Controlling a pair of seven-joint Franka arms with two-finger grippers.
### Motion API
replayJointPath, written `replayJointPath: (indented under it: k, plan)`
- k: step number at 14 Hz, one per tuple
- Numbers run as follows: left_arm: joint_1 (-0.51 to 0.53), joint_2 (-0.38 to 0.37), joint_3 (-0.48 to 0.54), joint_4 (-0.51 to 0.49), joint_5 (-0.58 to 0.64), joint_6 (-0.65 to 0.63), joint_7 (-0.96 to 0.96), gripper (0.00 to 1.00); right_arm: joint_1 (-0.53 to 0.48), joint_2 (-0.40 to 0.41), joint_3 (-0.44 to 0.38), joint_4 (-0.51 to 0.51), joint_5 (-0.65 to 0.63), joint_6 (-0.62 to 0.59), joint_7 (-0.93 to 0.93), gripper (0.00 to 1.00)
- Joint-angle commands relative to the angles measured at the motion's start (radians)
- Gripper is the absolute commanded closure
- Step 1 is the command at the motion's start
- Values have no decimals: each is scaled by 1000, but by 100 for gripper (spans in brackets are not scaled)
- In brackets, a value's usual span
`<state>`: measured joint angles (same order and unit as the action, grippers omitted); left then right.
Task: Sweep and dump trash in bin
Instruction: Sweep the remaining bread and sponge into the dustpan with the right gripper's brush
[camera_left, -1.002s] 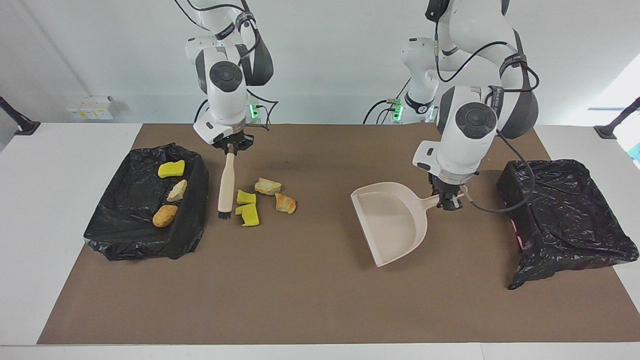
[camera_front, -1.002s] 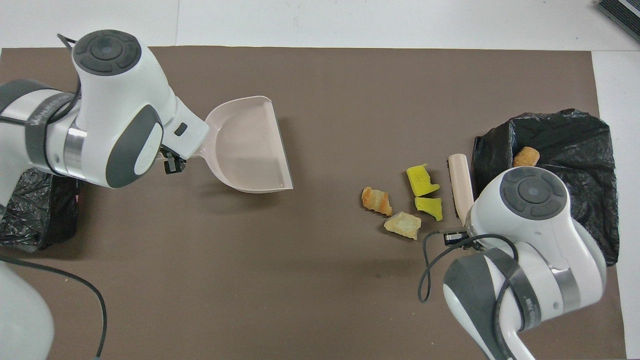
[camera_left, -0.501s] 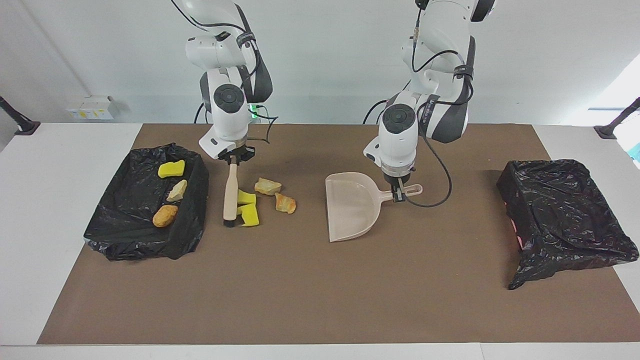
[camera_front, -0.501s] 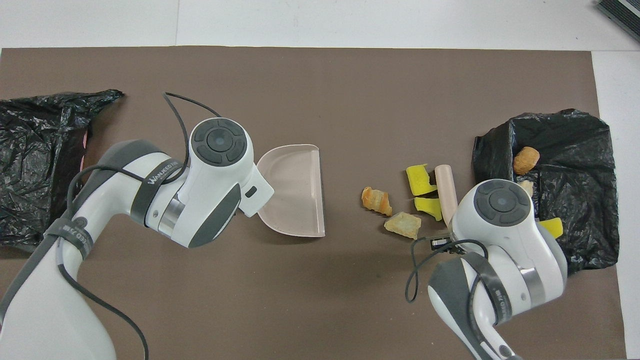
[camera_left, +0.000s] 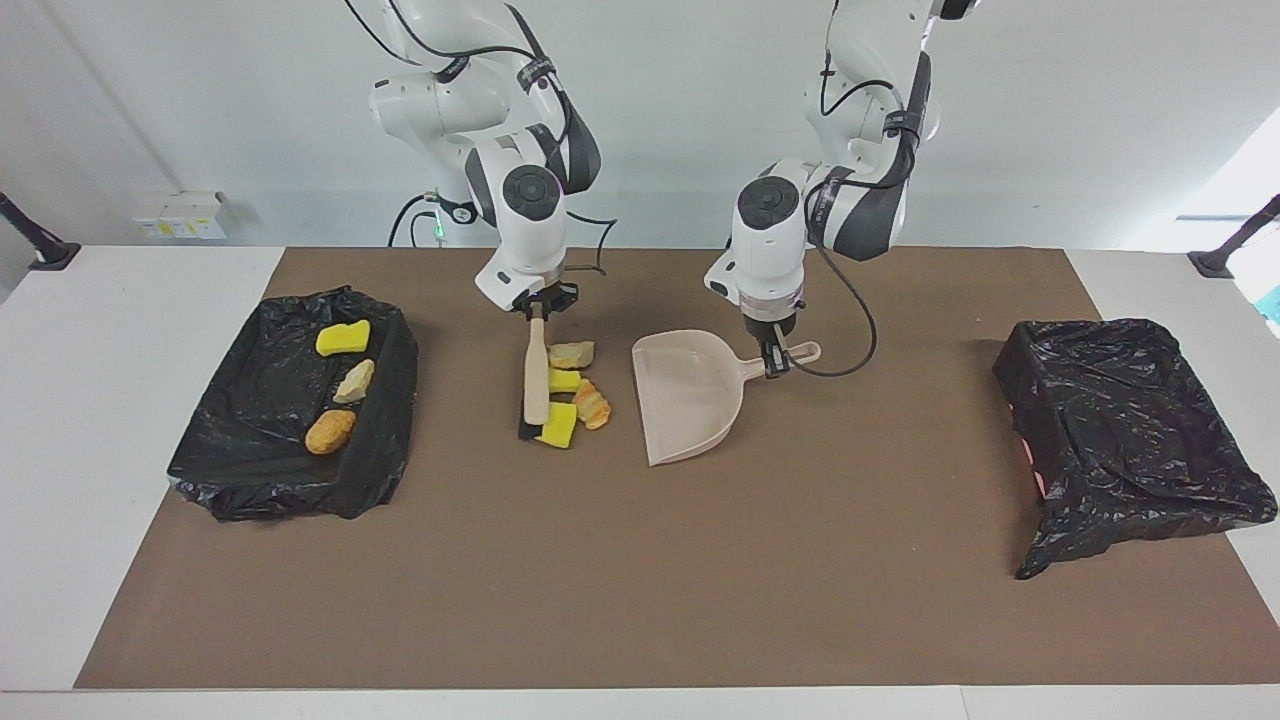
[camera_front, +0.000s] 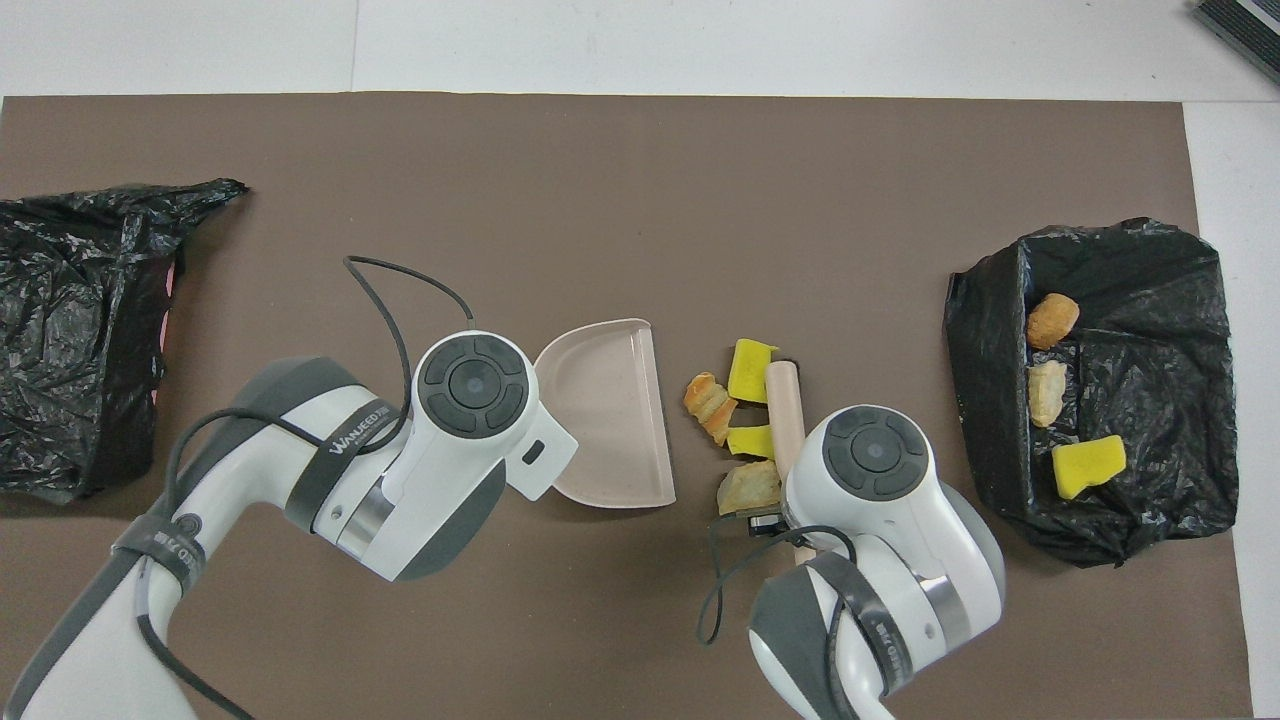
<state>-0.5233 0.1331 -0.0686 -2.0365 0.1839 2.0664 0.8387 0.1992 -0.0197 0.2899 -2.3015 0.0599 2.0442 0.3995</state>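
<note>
Four trash bits (camera_left: 570, 392) lie on the table (camera_left: 620, 560) under right claw (camera_left: 537, 308), touching its clenched brush (camera_left: 536, 378). Left claw (camera_left: 773, 358) grips the dustpan (camera_left: 690, 395) handle, pan mouth just beside them. Three bits (camera_left: 342, 380) sit in the bin (camera_left: 270, 480).

**What the two views keep out of sight**

In the overhead view the left arm's wrist covers the dustpan (camera_front: 610, 420) handle and the left gripper; the right arm's wrist covers the right gripper and the brush (camera_front: 785, 415) handle's near end. The picture's edge cuts off the black bag (camera_front: 75, 330) at the left arm's end. The brush hides part of a yellow chunk (camera_left: 558, 425) beside the dustpan.
</note>
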Motion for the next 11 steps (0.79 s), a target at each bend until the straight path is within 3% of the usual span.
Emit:
replayJointPath:
  k: [1, 4, 7, 11]
  plan:
    - [-35, -75, 12, -103, 20, 49, -50, 100, 67, 69, 2, 10, 108, 98, -1, 100]
    - [-76, -69, 12, -131, 20, 101, -99, 100, 123, 109, 2, 81, 286, 143, 5, 100]
    - [-63, -59, 12, -133, 20, 144, -102, 100, 158, 138, 0, 195, 310, 110, 87, 100]
    - [-32, -38, 12, -116, 8, 165, -102, 100, 93, 9, -15, 228, 276, -86, 119, 100]
